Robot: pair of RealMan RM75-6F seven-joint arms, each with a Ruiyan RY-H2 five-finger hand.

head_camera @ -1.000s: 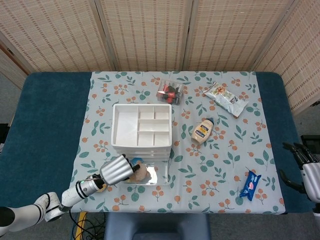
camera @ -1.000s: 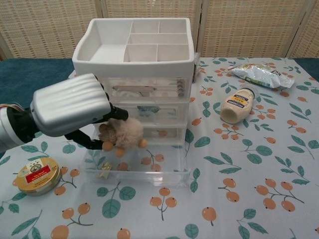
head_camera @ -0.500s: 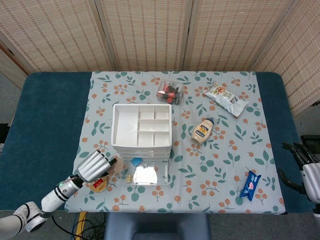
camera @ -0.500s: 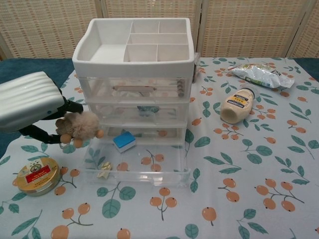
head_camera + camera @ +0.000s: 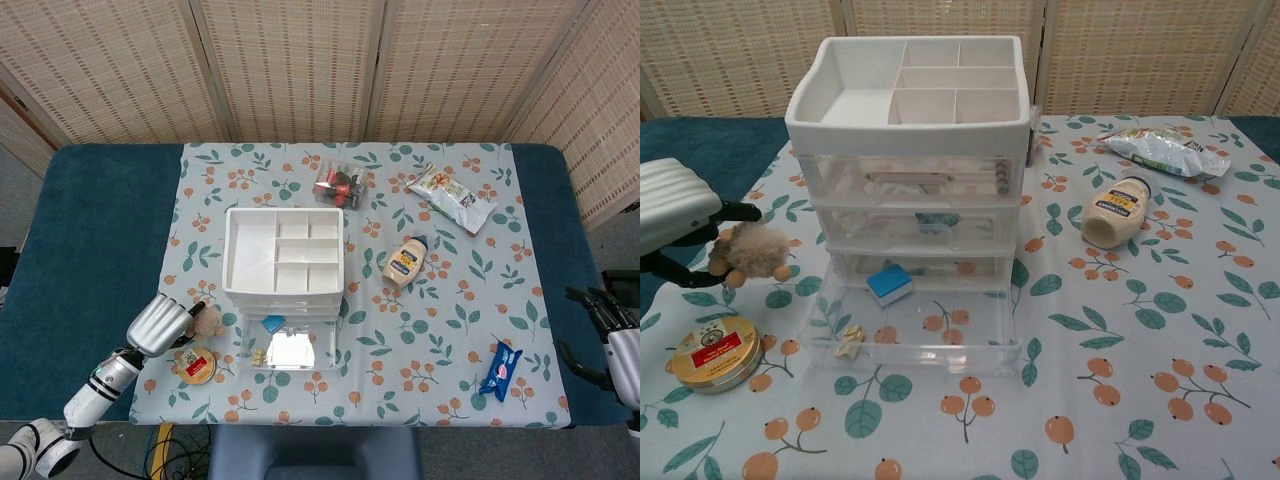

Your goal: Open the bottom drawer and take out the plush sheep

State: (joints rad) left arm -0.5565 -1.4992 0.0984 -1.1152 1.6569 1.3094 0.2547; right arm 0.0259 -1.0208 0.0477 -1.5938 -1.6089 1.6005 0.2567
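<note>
Your left hand [image 5: 670, 215] carried plush sheep [image 5: 750, 251] further left, clear of bottom drawer [image 5: 915, 340]; fingertips pinch sheep.

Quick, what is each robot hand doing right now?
Left hand: holding the plush sheep.
Right hand: holds nothing, fingers apart, open.

A drawer unit [image 5: 910, 150] stands mid-tabletop [image 5: 90, 230], its bottom drawer [image 5: 915, 335] pulled out toward the front. To its left, the left robot hand [image 5: 670, 215] holds the plush sheep [image 5: 750, 255] behind a round tin [image 5: 712, 353]. A mayonnaise bottle [image 5: 1118, 213] lies right of the unit, a snack bag [image 5: 1165, 152] behind it. The right robot hand [image 5: 615, 335] sits at the far right edge.
</note>
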